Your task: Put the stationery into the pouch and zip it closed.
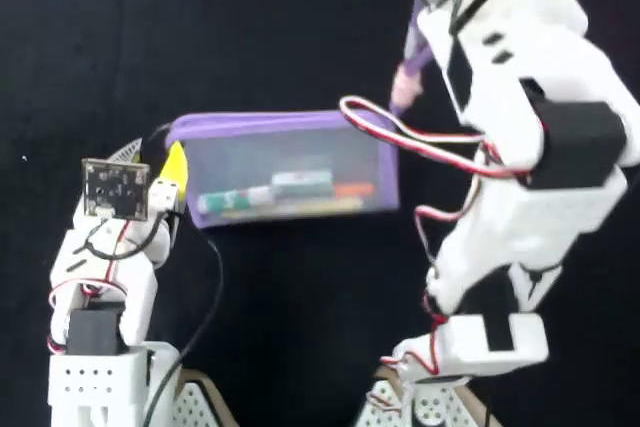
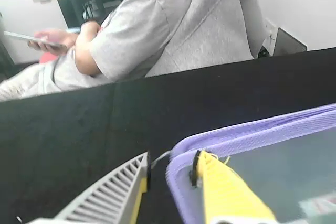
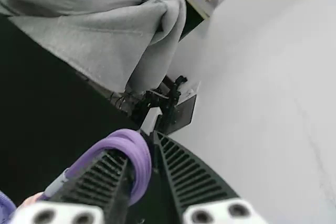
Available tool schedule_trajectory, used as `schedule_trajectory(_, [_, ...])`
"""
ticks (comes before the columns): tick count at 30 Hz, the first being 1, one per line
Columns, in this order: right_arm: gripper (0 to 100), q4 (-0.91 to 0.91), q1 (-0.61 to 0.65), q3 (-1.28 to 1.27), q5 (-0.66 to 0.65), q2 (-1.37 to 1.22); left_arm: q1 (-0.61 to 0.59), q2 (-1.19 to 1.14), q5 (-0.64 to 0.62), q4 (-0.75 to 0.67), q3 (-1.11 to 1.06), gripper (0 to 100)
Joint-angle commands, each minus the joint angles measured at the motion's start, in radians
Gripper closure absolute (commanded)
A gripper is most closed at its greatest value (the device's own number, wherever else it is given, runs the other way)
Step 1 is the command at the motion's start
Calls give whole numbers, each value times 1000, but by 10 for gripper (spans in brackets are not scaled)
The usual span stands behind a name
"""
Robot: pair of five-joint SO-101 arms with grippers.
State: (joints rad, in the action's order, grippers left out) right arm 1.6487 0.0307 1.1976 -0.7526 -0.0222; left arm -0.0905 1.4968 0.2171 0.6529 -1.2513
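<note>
A clear pouch (image 1: pixel 290 182) with a purple zip edge lies across the middle of the black table, with several pens and other stationery (image 1: pixel 280 194) inside it. At its left end my left gripper (image 1: pixel 170 172) is part open over the purple rim (image 2: pixel 176 163), which is seen between the grey finger (image 2: pixel 115 192) and the yellow finger (image 2: pixel 226 192). Above the pouch's right end, my right gripper (image 1: pixel 425 7) is raised and shut on a purple pull strap (image 1: pixel 412 52). In the right wrist view the strap (image 3: pixel 121 140) loops between the ribbed fingers of that gripper (image 3: pixel 142 148).
Both arm bases (image 1: pixel 100 377) (image 1: pixel 470 347) stand at the table's front edge. The right arm's white body (image 1: pixel 540 147) and its cables (image 1: pixel 400 132) hang over the pouch's right end. The black table (image 1: pixel 290 307) is bare in front of the pouch.
</note>
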Motion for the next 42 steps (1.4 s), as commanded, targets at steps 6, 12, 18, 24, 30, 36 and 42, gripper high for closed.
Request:
schedule_trajectory(6, [987,115,17,31,-12,117,139,-6,330,83,199,837])
schedule_trajectory(12, [987,114,26,-116,-15,209,188,-224,377,229,473,841])
schedule_trajectory(18, [987,110,75,-274,-20,315,196,-738,385,566,1021,840])
schedule_trajectory(24, [987,110,78,-346,-20,357,283,-1103,589,905,1569,839])
schedule_trajectory(30, [987,112,78,-349,-20,358,305,-1461,758,1057,1971,841])
schedule_trajectory(36, [987,112,78,-354,-20,358,303,-1752,802,1108,2192,841])
schedule_trajectory(42, [987,114,71,-354,-20,358,305,-1781,881,1108,2098,841])
